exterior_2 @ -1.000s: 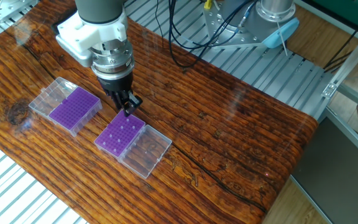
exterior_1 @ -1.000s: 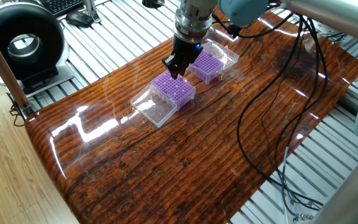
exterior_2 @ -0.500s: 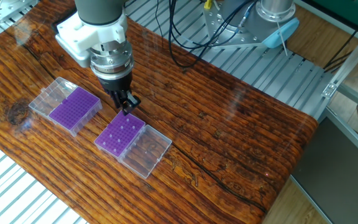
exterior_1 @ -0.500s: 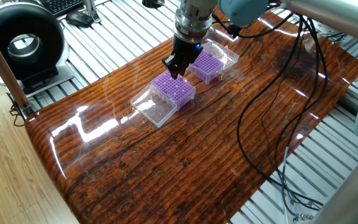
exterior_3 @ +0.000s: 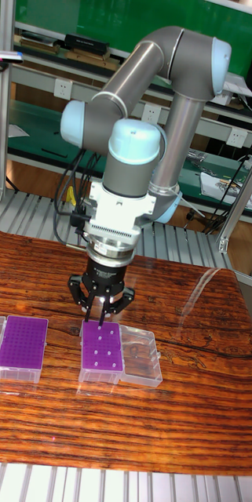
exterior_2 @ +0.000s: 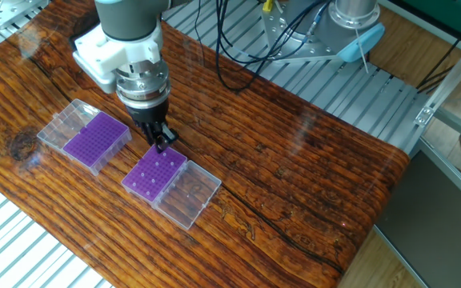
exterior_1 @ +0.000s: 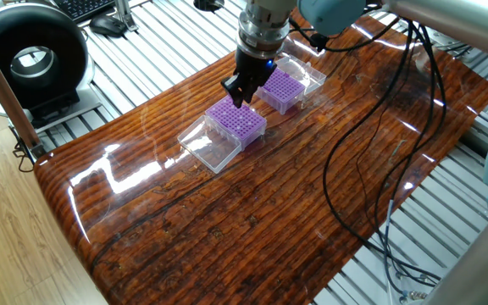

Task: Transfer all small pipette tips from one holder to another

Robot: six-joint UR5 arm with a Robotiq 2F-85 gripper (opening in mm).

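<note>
**Claw poised over the right-hand purple holder**

Seen in the tall fixed view, from left to right: first, a purple holder (exterior_3: 23,343) with its clear lid hinged open at its left edge, showing only empty holes in a dense dotted grid. Next, just beside it but apart, a second purple holder (exterior_3: 100,350), carrying only a few pale tips (exterior_3: 100,353) scattered across its top. Touching its right side, lying flat, a clear open lid (exterior_3: 141,357). All resting on the glossy wooden tabletop (exterior_3: 196,400).

Directly above the rear edge of the second holder, the claw (exterior_3: 99,317), pointing straight down, fingers (exterior_3: 88,312) drawn close together at the tips. Whether a tip sits pinched between them: cannot tell, too small.

In the other fixed view, same order: empty holder (exterior_2: 94,138) at left, sparse holder (exterior_2: 156,174) to its right, claw (exterior_2: 162,144) at that holder's far corner.

In one fixed view, order reversed: claw (exterior_1: 239,91) above the nearer holder (exterior_1: 237,121), the empty one (exterior_1: 282,88) behind.
</note>
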